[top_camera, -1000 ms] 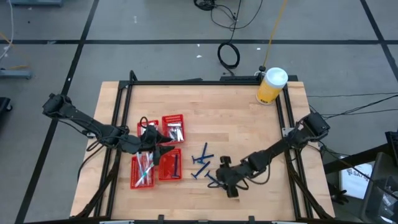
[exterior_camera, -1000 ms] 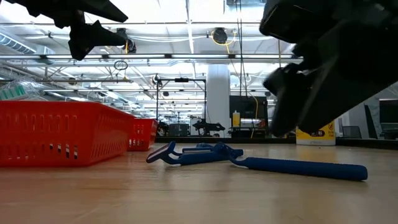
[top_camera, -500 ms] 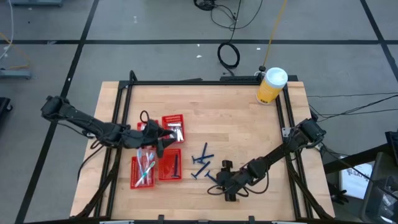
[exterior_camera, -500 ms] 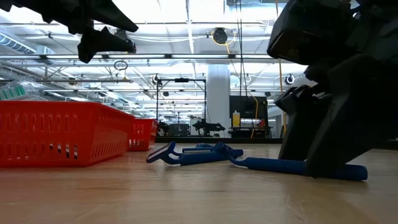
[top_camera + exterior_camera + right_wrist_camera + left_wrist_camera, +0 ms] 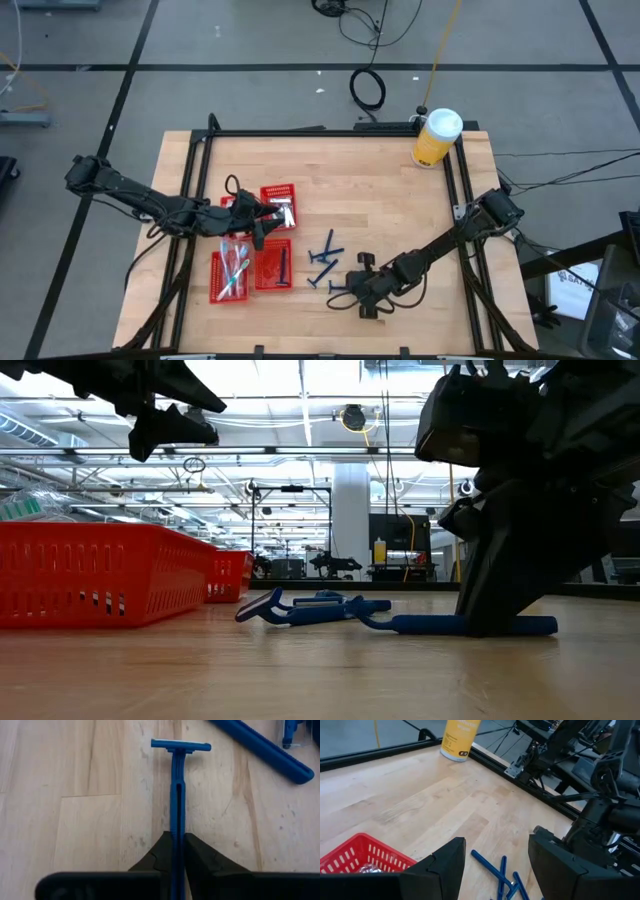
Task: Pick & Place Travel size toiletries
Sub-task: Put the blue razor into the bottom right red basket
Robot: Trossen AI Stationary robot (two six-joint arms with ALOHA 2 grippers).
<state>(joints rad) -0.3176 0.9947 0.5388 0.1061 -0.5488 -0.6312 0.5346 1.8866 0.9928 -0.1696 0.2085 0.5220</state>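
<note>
Several dark blue razors lie flat on the wooden table near its middle front (image 5: 325, 255). My right gripper (image 5: 347, 290) is down at the table, shut on one razor (image 5: 177, 795), whose head (image 5: 181, 744) points away from the fingers. Another razor (image 5: 260, 745) lies close by. My left gripper (image 5: 495, 870) hovers open and empty above the red baskets (image 5: 279, 205). One basket holds clear-wrapped toothbrushes (image 5: 235, 268) and another holds a razor (image 5: 283, 265). My right gripper pinches the razor's handle (image 5: 177, 842) between its two fingers, back from the head toward the free end (image 5: 540, 625). The fingers (image 5: 490, 615) slant down onto it from above, on the handle's two sides. The razor lies flat on the table.
A big yellow jar with a white lid (image 5: 436, 138) stands at the far right corner. A black frame rail (image 5: 465, 210) runs along the table's sides. Bare wood lies between the razors and the jar (image 5: 380, 190).
My right gripper has sunk to the table, tipped further downward, and shut on the razor's handle. The razor has shifted a little along the table but still lies flat.
</note>
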